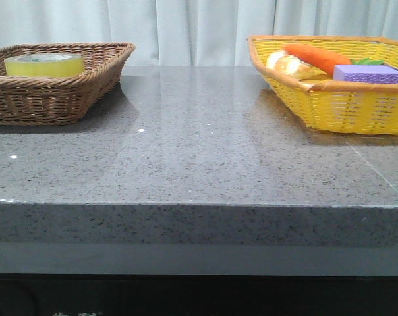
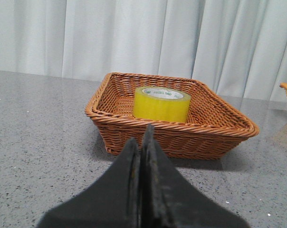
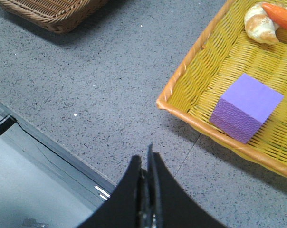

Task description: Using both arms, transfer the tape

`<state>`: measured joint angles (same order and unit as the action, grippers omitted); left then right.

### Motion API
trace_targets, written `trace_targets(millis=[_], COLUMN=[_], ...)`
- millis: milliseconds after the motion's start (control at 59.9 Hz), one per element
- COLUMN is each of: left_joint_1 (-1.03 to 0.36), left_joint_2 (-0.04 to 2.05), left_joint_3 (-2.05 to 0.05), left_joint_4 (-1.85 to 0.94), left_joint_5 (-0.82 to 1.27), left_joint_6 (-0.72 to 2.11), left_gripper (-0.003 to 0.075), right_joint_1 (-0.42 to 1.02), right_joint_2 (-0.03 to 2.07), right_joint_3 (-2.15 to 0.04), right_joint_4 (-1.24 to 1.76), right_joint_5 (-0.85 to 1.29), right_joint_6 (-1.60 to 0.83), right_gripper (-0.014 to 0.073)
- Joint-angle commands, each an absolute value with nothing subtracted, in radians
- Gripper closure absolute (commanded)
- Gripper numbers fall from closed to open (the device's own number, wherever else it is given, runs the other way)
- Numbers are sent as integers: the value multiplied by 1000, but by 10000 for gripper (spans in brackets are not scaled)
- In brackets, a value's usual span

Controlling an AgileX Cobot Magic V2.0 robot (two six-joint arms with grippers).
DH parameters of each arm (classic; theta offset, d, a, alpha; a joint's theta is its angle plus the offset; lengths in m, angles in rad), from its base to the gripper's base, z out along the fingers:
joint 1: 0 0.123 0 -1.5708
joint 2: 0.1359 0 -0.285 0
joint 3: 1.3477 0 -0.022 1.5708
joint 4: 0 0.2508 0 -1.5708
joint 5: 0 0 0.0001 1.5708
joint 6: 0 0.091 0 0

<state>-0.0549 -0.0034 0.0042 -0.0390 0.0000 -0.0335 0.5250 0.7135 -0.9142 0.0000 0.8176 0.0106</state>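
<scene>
Front view: the tape point(image 1: 44, 64) is sitting in the brown basket point(image 1: 67, 99) at the desk's point(image 1: 199, 158) left, well apart from the yellow basket point(image 1: 344, 105). Left wrist: the left end effector point(image 2: 143, 130) is pressed together, facing the tape point(image 2: 161, 103). Right wrist: the right end effector point(image 3: 147, 152) is pressed together, hanging beside the purple block point(image 3: 247, 107).

Green printed lettering runs around the white inner core of the wide roll of translucent yellow packing tape point(image 2: 161, 103), seen from the left wrist camera. The letters are too small and blurred to read. No other text, label, brand or number is visible.
</scene>
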Motion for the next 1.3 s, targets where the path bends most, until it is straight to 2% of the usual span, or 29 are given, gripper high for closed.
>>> trace_targets(millis=[0,1153,1286], left_joint_1=[-60,-60,-60], left_joint_2=[-26,-24,-22], left_joint_3=[11,11,11], left_joint_4=[-36,-40,-40], left_joint_5=[-68,-50,-50], left_joint_6=[-43,-43,-43], left_gripper=[741,741,741], right_joint_1=[518,519,433], right_joint_2=[712,700,632], right_joint_3=[-940,-922,-836], right_joint_4=[-6,-6,0], right_joint_5=[753,744,669], right_joint_6=[9,9,9], right_gripper=[662,662,662])
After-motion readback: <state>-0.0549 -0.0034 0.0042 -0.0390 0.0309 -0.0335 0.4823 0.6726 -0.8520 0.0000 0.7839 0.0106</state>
